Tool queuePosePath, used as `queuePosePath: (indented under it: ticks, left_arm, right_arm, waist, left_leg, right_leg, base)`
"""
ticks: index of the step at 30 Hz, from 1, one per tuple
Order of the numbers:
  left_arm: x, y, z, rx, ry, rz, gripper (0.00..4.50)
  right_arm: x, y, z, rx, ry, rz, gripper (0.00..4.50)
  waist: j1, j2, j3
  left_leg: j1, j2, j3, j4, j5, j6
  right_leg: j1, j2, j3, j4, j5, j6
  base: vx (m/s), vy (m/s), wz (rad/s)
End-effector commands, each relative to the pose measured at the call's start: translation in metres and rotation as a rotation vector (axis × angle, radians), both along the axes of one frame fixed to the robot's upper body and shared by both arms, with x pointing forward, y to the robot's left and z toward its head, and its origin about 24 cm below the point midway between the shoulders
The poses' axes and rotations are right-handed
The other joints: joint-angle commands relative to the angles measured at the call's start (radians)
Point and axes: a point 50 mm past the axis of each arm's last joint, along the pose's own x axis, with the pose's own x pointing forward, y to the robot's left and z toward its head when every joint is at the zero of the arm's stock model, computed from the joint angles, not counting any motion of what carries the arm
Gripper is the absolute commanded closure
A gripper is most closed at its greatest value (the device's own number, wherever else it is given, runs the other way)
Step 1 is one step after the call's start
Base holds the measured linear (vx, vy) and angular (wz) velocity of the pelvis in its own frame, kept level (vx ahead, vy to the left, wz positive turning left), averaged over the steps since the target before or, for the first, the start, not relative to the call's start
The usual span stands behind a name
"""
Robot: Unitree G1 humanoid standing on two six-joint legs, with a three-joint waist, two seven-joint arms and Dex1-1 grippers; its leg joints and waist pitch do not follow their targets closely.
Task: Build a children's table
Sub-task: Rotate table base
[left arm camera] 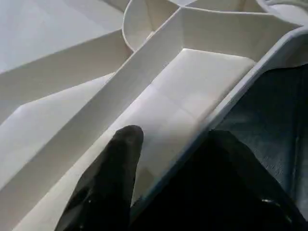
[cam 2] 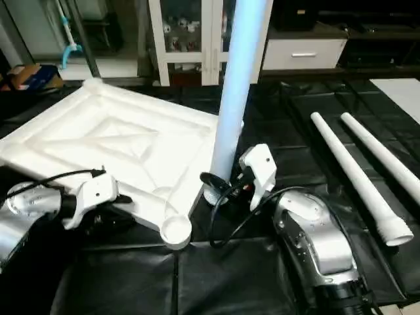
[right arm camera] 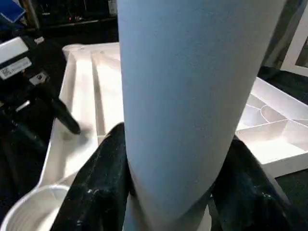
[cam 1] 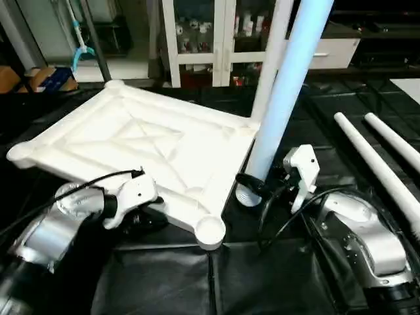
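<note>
The white table top (cam 1: 131, 141) lies upside down on the black mat, ribs up, with an empty round socket (cam 1: 210, 231) at its near corner. One thin white leg (cam 1: 270, 59) stands in the far right corner. My left gripper (cam 1: 146, 213) is closing on the top's near rim; one finger (left arm camera: 120, 159) is inside the rim wall and the other is outside it. My right gripper (cam 1: 257, 186) is shut on a second leg (cam 1: 283, 98), held upright. Its threaded end (cam 1: 247, 195) hangs above the mat beside the top's right edge. Black fingers (right arm camera: 103, 183) flank that leg.
Two more white legs (cam 1: 380, 157) lie side by side on the mat at the right. A white glass-door cabinet (cam 1: 197, 33) and a white drawer unit (cam 1: 335, 49) stand at the back. A cardboard box (cam 1: 46, 79) sits at the far left.
</note>
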Motion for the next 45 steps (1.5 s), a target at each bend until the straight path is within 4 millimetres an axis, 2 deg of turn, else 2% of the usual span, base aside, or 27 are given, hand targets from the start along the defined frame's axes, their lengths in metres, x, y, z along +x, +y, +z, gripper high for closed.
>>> queuePosePath:
  ticks: [1, 7, 8, 9, 13, 14, 15, 16, 20, 25, 26, 27, 30, 31, 32, 34, 35, 36, 38, 39, 41, 45]
  left_arm:
    - [-0.008, 0.005, -0.017, 0.003, 0.074, 0.117, 2.42]
    - [-0.019, -0.007, -0.025, -0.043, 0.095, 0.226, 2.65]
    - [-0.019, -0.011, -0.026, -0.043, 0.068, 0.313, 2.71]
    - [-0.020, -0.013, -0.026, -0.043, 0.067, 0.336, 2.76]
    - [-0.028, -0.023, -0.025, -0.068, 0.086, 0.334, 2.91]
    - [-0.032, -0.028, -0.025, -0.069, 0.087, 0.339, 2.99]
    - [-0.034, -0.032, -0.026, -0.068, 0.087, 0.347, 3.06]
    - [-0.036, -0.034, -0.027, -0.062, 0.093, 0.357, 3.11]
    - [-0.042, -0.037, -0.029, -0.025, 0.100, 0.373, 3.28]
    - [-0.043, -0.032, -0.031, 0.039, 0.087, 0.415, 3.46]
    - [-0.042, -0.032, -0.029, 0.049, 0.064, 0.407, 3.51]
    - [-0.042, -0.034, -0.028, 0.034, 0.047, 0.395, 3.56]
    - [-0.038, -0.043, -0.022, -0.024, -0.011, 0.347, 3.60]
    - [-0.038, -0.044, -0.022, -0.028, -0.017, 0.339, 3.14]
    - [-0.037, -0.045, -0.018, -0.041, -0.034, 0.322, 3.14]
    - [-0.036, -0.046, -0.016, -0.055, -0.044, 0.316, 3.06]
    - [-0.037, -0.047, -0.013, -0.071, -0.045, 0.301, 3.01]
    - [-0.038, -0.048, -0.011, -0.080, -0.044, 0.290, 2.68]
    - [-0.038, -0.050, -0.006, -0.094, -0.048, 0.254, 2.59]
    - [-0.038, -0.052, -0.002, -0.114, -0.057, 0.231, 2.56]
    - [-0.038, -0.055, 0.002, -0.143, -0.054, 0.190, 2.30]
    - [-0.030, -0.060, 0.008, -0.156, -0.112, 0.148, 2.10]
  right_arm:
    - [0.003, 0.001, 0.005, 0.018, -0.007, -0.003, 2.64]
    - [0.005, 0.003, 0.003, 0.025, 0.001, -0.007, 2.64]
    - [0.007, 0.004, 0.003, 0.045, 0.014, -0.017, 2.64]
    - [0.008, 0.004, 0.004, 0.051, 0.019, -0.019, 2.64]
    - [0.010, 0.005, 0.004, 0.083, 0.044, -0.020, 2.64]
    - [0.011, 0.005, 0.003, 0.104, 0.066, -0.020, 2.64]
    - [0.012, 0.005, 0.003, 0.117, 0.092, -0.013, 2.64]
    - [0.014, 0.005, 0.002, 0.116, 0.109, -0.005, 2.64]
    - [0.018, 0.006, 0.005, 0.113, 0.147, 0.039, 2.64]
    - [0.020, 0.005, 0.003, 0.085, 0.217, 0.074, 2.64]
    - [0.021, 0.005, 0.001, 0.049, 0.210, 0.074, 2.64]
    - [0.022, 0.005, 0.000, 0.038, 0.200, 0.072, 2.64]
    - [0.023, 0.005, 0.002, 0.030, 0.158, 0.078, 2.64]
    - [0.022, 0.005, 0.002, 0.024, 0.150, 0.082, 2.64]
    - [0.021, 0.003, 0.004, 0.027, 0.137, 0.086, 2.64]
    - [0.020, 0.002, 0.006, 0.035, 0.130, 0.087, 2.64]
    - [0.019, 0.001, 0.009, 0.053, 0.131, 0.087, 2.64]
    - [0.019, 0.001, 0.010, 0.065, 0.132, 0.088, 2.64]
    - [0.018, 0.000, 0.011, 0.076, 0.132, 0.089, 2.64]
    - [0.018, -0.001, 0.011, 0.078, 0.131, 0.086, 2.64]
    - [0.018, -0.002, 0.010, 0.077, 0.130, 0.083, 2.64]
    - [0.018, -0.003, 0.009, 0.077, 0.129, 0.083, 2.64]
  waist:
    - [0.001, 0.006, -0.055]
    - [-0.011, 0.003, -0.050]
    - [-0.014, 0.003, -0.051]
    - [-0.018, -0.002, -0.050]
    - [-0.019, -0.003, -0.050]
    - [-0.022, -0.002, -0.051]
    - [-0.024, -0.007, -0.050]
    - [-0.022, -0.003, -0.052]
    - [-0.023, -0.004, -0.052]
    - [-0.022, -0.004, -0.050]
    - [-0.023, -0.009, -0.050]
    - [-0.024, -0.012, -0.050]
    - [-0.029, -0.009, -0.050]
    - [-0.031, -0.010, -0.050]
    - [-0.030, -0.004, -0.051]
    - [-0.031, -0.006, -0.053]
    - [-0.030, -0.002, -0.056]
    - [-0.029, 0.003, -0.057]
    - [-0.027, 0.000, -0.059]
    - [-0.025, 0.004, -0.060]
    - [-0.024, 0.002, -0.059]
    - [-0.011, 0.000, -0.057]
  left_leg:
    - [-0.002, 0.079, -0.029, -0.090, -0.112, 0.016]
    - [-0.004, 0.078, -0.030, -0.093, -0.146, 0.023]
    - [-0.003, 0.078, -0.029, -0.091, -0.147, 0.023]
    - [-0.005, 0.078, -0.030, -0.091, -0.144, 0.027]
    - [-0.010, 0.073, -0.031, -0.089, -0.131, 0.042]
    - [-0.008, 0.074, -0.032, -0.088, -0.129, 0.046]
    - [-0.008, 0.074, -0.030, -0.088, -0.130, 0.048]
    - [-0.008, 0.074, -0.031, -0.087, -0.123, 0.050]
    - [-0.009, 0.073, -0.030, -0.087, -0.114, 0.057]
    - [-0.009, 0.073, -0.030, -0.086, -0.112, 0.061]
    - [-0.009, 0.072, -0.029, -0.085, -0.121, 0.058]
    - [-0.010, 0.072, -0.030, -0.086, -0.125, 0.055]
    - [-0.011, 0.072, -0.031, -0.086, -0.141, 0.054]
    - [-0.011, 0.072, -0.031, -0.086, -0.145, 0.056]
    - [-0.010, 0.072, -0.031, -0.085, -0.140, 0.056]
    - [-0.009, 0.073, -0.030, -0.085, -0.134, 0.058]
    - [-0.010, 0.073, -0.030, -0.083, -0.106, 0.062]
    - [-0.010, 0.074, -0.031, -0.083, -0.094, 0.064]
    - [-0.011, 0.074, -0.030, -0.082, -0.069, 0.072]
    - [-0.010, 0.075, -0.030, -0.081, -0.060, 0.078]
    - [-0.008, 0.077, -0.028, -0.082, -0.058, 0.080]
    - [-0.006, 0.077, -0.025, -0.082, -0.071, 0.074]
  right_leg:
    - [0.046, -0.110, 0.053, -0.072, -0.100, -0.257]
    - [0.044, -0.108, 0.054, -0.083, -0.200, -0.241]
    - [0.043, -0.108, 0.054, -0.082, -0.202, -0.242]
    - [0.046, -0.110, 0.054, -0.086, -0.210, -0.245]
    - [0.045, -0.107, 0.052, -0.090, -0.255, -0.220]
    - [0.042, -0.106, 0.052, -0.090, -0.251, -0.221]
    - [0.042, -0.104, 0.053, -0.092, -0.252, -0.220]
    - [0.043, -0.106, 0.052, -0.089, -0.246, -0.225]
    - [0.042, -0.102, 0.050, -0.089, -0.229, -0.225]
    - [0.043, -0.104, 0.049, -0.092, -0.242, -0.224]
    - [0.041, -0.104, 0.050, -0.095, -0.263, -0.218]
    - [0.040, -0.105, 0.049, -0.095, -0.280, -0.214]
    - [0.038, -0.105, 0.050, -0.098, -0.305, -0.204]
    - [0.038, -0.103, 0.049, -0.098, -0.302, -0.201]
    - [0.037, -0.103, 0.050, -0.096, -0.288, -0.203]
    - [0.038, -0.101, 0.049, -0.096, -0.267, -0.206]
    - [0.041, -0.102, 0.050, -0.092, -0.217, -0.213]
    - [0.041, -0.103, 0.049, -0.090, -0.193, -0.219]
    - [0.043, -0.101, 0.047, -0.086, -0.136, -0.236]
    - [0.043, -0.102, 0.047, -0.084, -0.111, -0.244]
    - [0.043, -0.101, 0.046, -0.083, -0.090, -0.255]
    - [0.044, -0.103, 0.047, -0.085, -0.102, -0.257]
  base:
    - [0.000, 0.000, 0.00]
    - [0.000, 0.000, 0.00]
    - [0.000, 0.000, 0.00]
    - [0.000, 0.000, 0.00]
    - [0.000, 0.000, 0.00]
    - [0.000, 0.000, 0.00]
    - [0.000, 0.000, 0.00]
    - [0.000, 0.000, 0.00]
    - [0.000, 0.000, 0.00]
    - [0.000, 0.000, 0.00]
    - [0.000, 0.000, 0.00]
    - [0.000, 0.000, 0.00]
    - [0.000, 0.000, 0.00]
    - [0.000, 0.000, 0.00]
    - [0.000, 0.000, 0.00]
    - [0.000, 0.000, 0.00]
    - [0.000, 0.000, 0.00]
    - [0.000, 0.000, 0.00]
    - [0.000, 0.000, 0.00]
    - [0.000, 0.000, 0.00]
    - [0.000, 0.000, 0.00]
    - [0.000, 0.000, 0.00]
